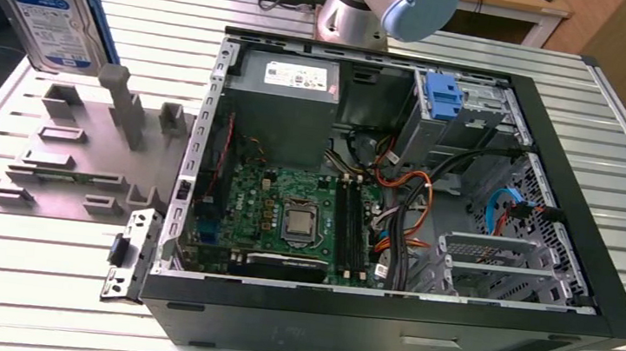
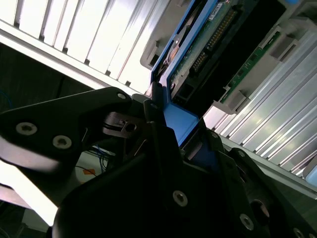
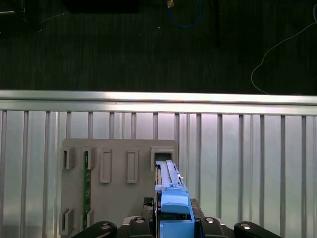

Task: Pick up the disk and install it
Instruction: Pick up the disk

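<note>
disk (image 1: pixel 56 22) in tool's (image 2: pixel 181 130) grip

Exterior view: high, angled down on the computer case (image 1: pixel 404 194), the disk (image 1: pixel 56 22) at its ten o'clock.
First wrist view: straight down on the grey holder (image 3: pixel 119 183).
Second wrist view: close along the gripper (image 2: pixel 181 130).
Shared: the disk.

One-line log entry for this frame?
phase: pick | gripper: shut on disk | disk: upright at grey fixture, outside PC case | install: not done

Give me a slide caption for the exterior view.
Disk gripped upright at the grey fixture, beside the open computer case.
</note>
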You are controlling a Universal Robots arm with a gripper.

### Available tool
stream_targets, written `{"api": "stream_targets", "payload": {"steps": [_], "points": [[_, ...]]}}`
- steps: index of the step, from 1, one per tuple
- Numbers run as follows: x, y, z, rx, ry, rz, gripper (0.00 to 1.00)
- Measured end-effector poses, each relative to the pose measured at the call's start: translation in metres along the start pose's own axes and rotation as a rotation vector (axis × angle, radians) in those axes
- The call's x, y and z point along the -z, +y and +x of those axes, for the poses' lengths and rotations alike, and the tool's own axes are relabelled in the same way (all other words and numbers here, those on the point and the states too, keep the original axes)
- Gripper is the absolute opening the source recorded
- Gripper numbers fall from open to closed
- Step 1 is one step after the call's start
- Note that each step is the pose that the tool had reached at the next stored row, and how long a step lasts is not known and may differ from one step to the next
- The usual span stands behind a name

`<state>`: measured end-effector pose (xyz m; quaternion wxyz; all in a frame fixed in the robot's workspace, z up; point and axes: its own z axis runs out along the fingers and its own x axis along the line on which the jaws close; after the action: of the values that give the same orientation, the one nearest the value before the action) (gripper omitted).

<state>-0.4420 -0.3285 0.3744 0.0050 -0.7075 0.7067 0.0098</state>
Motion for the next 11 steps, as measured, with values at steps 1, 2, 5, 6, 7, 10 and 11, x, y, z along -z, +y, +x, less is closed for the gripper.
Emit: {"api": "stream_targets", "payload": {"steps": [1, 2, 5, 6, 7, 10, 11], "points": [[0.0002, 0.0000, 0.0000, 0.000, 0.0000, 0.0000, 0.37], [0.0005, 0.0000, 0.0000, 0.000, 0.0000, 0.0000, 0.37], [0.0013, 0.0000, 0.0000, 0.000, 0.0001, -0.0001, 0.37], [0.0015, 0.0000, 0.0000, 0.000, 0.0001, -0.0001, 0.37], [0.0018, 0.0000, 0.0000, 0.000, 0.0000, 0.0000, 0.37], [0.0026, 0.0000, -0.0001, 0.000, 0.0001, -0.0001, 0.37], [0.0028, 0.0000, -0.0001, 0.000, 0.0000, -0.0001, 0.37]]}}
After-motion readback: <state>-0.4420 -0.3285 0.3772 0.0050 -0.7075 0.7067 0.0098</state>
